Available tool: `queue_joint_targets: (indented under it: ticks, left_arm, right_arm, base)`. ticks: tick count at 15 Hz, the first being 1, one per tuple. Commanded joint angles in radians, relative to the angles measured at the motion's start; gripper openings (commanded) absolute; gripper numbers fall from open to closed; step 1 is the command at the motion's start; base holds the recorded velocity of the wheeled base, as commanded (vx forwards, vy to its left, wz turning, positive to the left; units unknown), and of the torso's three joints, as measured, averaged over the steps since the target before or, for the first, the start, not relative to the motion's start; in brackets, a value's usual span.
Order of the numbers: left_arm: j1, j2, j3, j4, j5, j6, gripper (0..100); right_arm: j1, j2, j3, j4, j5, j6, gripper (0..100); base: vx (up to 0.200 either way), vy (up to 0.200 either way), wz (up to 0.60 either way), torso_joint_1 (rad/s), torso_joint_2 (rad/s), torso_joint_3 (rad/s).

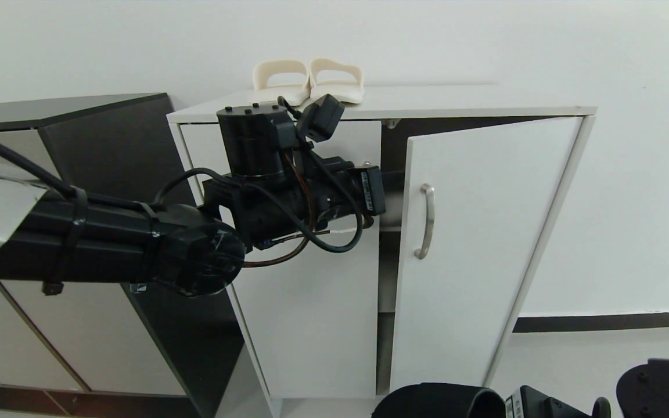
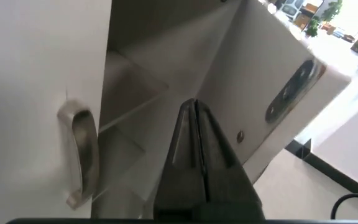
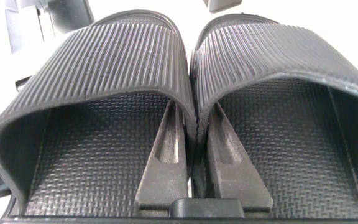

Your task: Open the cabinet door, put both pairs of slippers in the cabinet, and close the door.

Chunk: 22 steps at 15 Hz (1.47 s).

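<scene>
A white cabinet [image 1: 381,107] has its right door [image 1: 474,244] standing partly open and its left door [image 1: 311,302] closed. Cream slippers [image 1: 309,80] sit side by side on the cabinet top. My left gripper [image 2: 195,115] is shut and empty, its tips in the gap between the doors [image 1: 382,200] beside the left door's handle [image 2: 82,155]. Low down in front, my right gripper [image 3: 194,124] is shut on the black ribbed slippers [image 3: 129,68], one finger inside each, pinching their adjoining straps. The black slippers [image 1: 439,402] show at the bottom edge of the head view.
A dark grey and white unit [image 1: 108,145] stands against the cabinet's left side. Inside the cabinet a shelf [image 2: 135,93] crosses the opening. A white wall lies behind, and pale floor [image 1: 601,360] to the right.
</scene>
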Motion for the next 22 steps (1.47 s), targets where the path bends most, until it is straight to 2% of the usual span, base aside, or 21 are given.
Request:
queue_joint_targets:
  ticks: [1,2,4,7,8,9,10,11,12,13,14,15,16,17,18,19,20,22]
  left_arm:
    - [-0.085,-0.048,0.065,0.000,0.016,0.018,0]
    - [-0.137,-0.066,0.088,-0.003,0.032,0.021,0]
    - [-0.186,-0.099,0.126,-0.006,0.041,0.024,0]
    - [-0.157,-0.108,0.145,-0.016,0.065,0.027,0]
    - [-0.113,-0.140,0.171,-0.032,0.133,0.027,0]
    - [-0.074,-0.201,0.220,-0.069,0.205,0.025,0]
    - [-0.053,-0.294,0.294,-0.074,0.280,0.024,0]
    - [-0.053,-0.303,0.301,-0.074,0.286,0.024,0]
    - [-0.048,-0.507,0.472,-0.023,0.457,0.032,0]
    - [-0.033,-0.603,0.544,0.023,0.544,0.047,0]
    - [0.044,-0.760,0.659,0.109,0.650,0.088,0]
    - [0.139,-0.926,0.758,0.201,0.671,0.137,0]
    - [0.237,-1.070,0.821,0.302,0.676,0.188,0]
    - [0.363,-1.234,0.863,0.428,0.688,0.214,0]
    - [0.479,-1.389,0.903,0.552,0.694,0.214,0]
    - [0.561,-1.511,0.944,0.638,0.691,0.216,0]
    - [0.613,-1.630,1.002,0.705,0.690,0.216,0]
    - [0.625,-1.769,1.073,0.742,0.688,0.222,0]
  right_arm:
    - [0.029,-0.001,-0.001,0.011,0.002,0.002,0]
    - [0.037,0.001,-0.001,0.011,0.002,0.002,0]
    - [0.046,0.001,-0.001,0.011,0.002,0.002,0]
    - [0.042,0.007,-0.005,0.008,-0.006,0.004,0]
    - [-0.004,0.013,-0.025,0.005,-0.018,0.019,0]
    - [-0.064,0.025,-0.061,0.007,-0.073,0.038,0]
    - [-0.100,0.039,-0.111,0.008,-0.179,0.082,0]
    - [-0.101,0.041,-0.114,0.008,-0.189,0.087,0]
    - [-0.103,0.064,-0.177,0.005,-0.380,0.225,0]
    - [-0.106,0.077,-0.208,0.005,-0.434,0.239,0]
    - [-0.118,0.108,-0.243,0.008,-0.524,0.243,0]
    - [-0.133,0.148,-0.251,0.005,-0.590,0.246,0]
    - [-0.150,0.171,-0.249,0.004,-0.612,0.248,0]
    - [-0.162,0.182,-0.249,0.002,-0.609,0.248,0]
    - [-0.162,0.188,-0.251,0.002,-0.610,0.248,0]
    - [-0.162,0.186,-0.248,0.002,-0.613,0.248,0]
    - [-0.159,0.180,-0.243,0.002,-0.615,0.246,0]
    - [-0.158,0.182,-0.242,-0.009,-0.617,0.245,0]
  base:
    - [-0.200,0.000,0.00,0.002,0.00,0.002]
    - [-0.200,0.000,0.00,-0.007,0.00,0.002]
    - [-0.200,0.000,0.00,0.002,0.00,0.005]
    - [-0.133,0.000,0.00,-0.003,0.00,0.003]
    - [0.000,0.000,0.00,0.000,0.00,0.000]
    - [0.000,0.000,0.00,0.000,0.00,0.000]
    - [0.000,0.000,0.00,0.000,0.00,0.000]
    - [0.000,0.000,0.00,0.000,0.00,0.000]
    - [0.000,0.000,0.00,0.000,0.00,0.000]
    - [0.000,0.000,0.00,0.000,0.00,0.000]
    - [0.000,0.000,0.00,0.000,0.00,0.000]
    - [0.000,0.000,0.00,0.000,0.00,0.000]
    - [0.000,0.000,0.00,0.000,0.00,0.000]
    - [0.000,0.000,0.00,0.000,0.00,0.000]
    - [0.000,0.000,0.00,0.000,0.00,0.000]
    - [0.000,0.000,0.00,0.000,0.00,0.000]
    - [0.000,0.000,0.00,0.000,0.00,0.000]
    - [0.000,0.000,0.00,0.000,0.00,0.000]
